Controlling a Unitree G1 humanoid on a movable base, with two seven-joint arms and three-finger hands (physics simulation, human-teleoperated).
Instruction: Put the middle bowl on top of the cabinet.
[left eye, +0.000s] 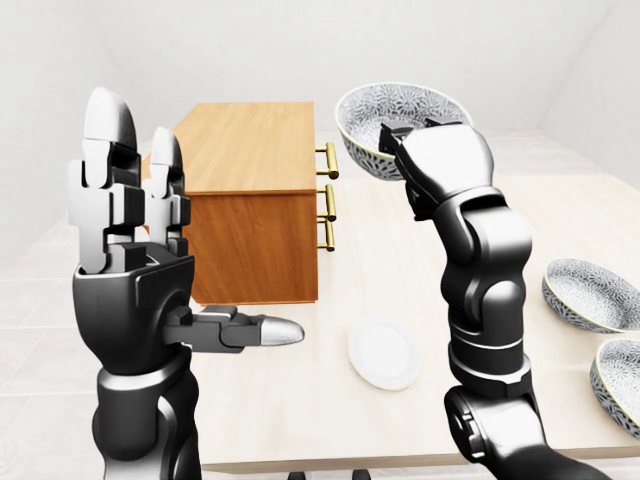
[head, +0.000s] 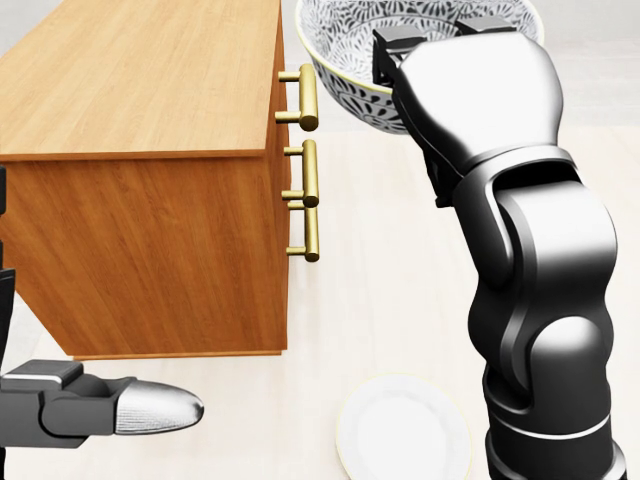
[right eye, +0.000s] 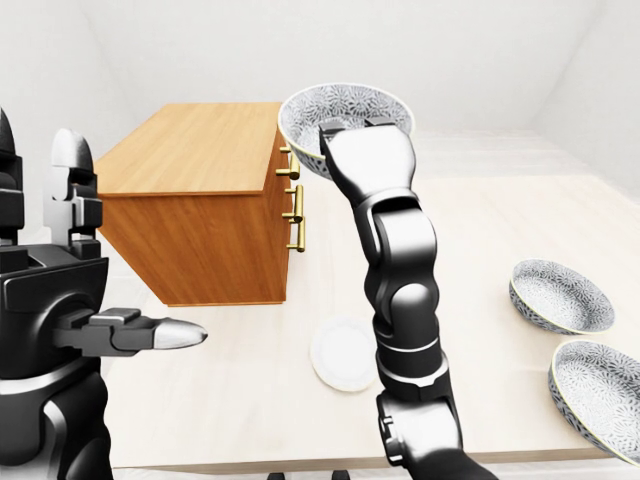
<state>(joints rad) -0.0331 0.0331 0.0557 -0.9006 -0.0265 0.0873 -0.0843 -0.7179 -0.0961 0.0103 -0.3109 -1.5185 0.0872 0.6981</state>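
My right hand (left eye: 415, 135) holds a patterned grey-and-white bowl (left eye: 390, 112) up in the air, fingers closed over its near rim. The bowl hangs just to the right of the wooden cabinet (left eye: 250, 150), about level with its flat top and beside the brass handles (left eye: 328, 195). My left hand (left eye: 140, 230) is raised at the left of the left-eye view, fingers upright and thumb pointing right, open and empty.
Two more patterned bowls (left eye: 590, 292) (left eye: 620, 370) lie at the table's right edge. A small white plate (left eye: 384, 352) sits on the table (left eye: 400, 260) below my right arm. The cabinet stands on the table's left part.
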